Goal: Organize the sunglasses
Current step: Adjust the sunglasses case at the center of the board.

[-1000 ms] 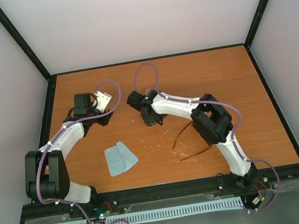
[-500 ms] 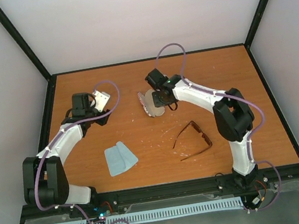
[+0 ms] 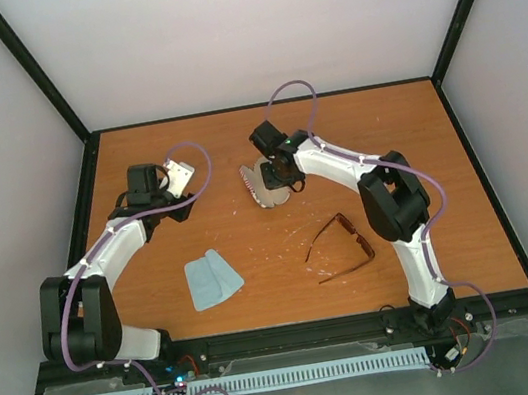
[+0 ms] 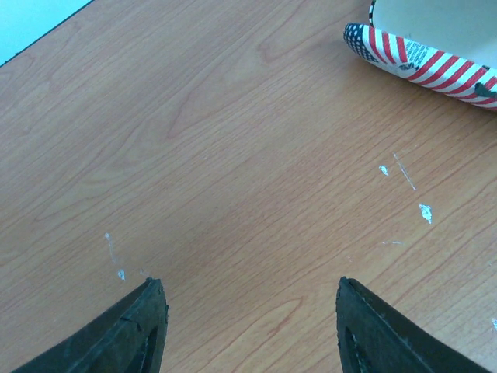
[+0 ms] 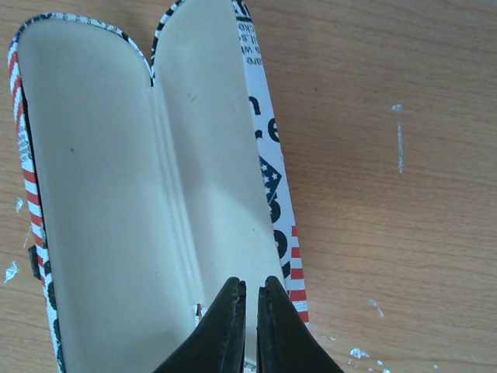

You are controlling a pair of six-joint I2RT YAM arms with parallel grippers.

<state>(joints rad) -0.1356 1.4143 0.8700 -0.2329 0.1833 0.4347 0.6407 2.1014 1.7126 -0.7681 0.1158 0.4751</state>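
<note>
The right gripper (image 5: 251,289) works at the open case (image 5: 101,194) at the far middle of the table (image 3: 415,132), its fingers pinched to a sliver, apparently on the case's near rim. The left gripper (image 4: 248,284) hangs over bare wood to the case's left, fingers spread wide and holding nothing. The sunglasses (image 3: 356,237) lie unfolded on the table, well apart from the case, nearer the arm bases and beside the right arm's elbow. A cloth (image 3: 212,279) lies off to their left. The step in hand looks to be readying the case: it gapes, cream lining up, with nothing inside. By that reading, a gripper must next fetch the glasses, and their temples probably need folding before they fit. Where the right fingers meet the rim is cut off by the wrist view's lower edge. From above, the gripper covers part of the case, and the thin temples are faint.
</note>
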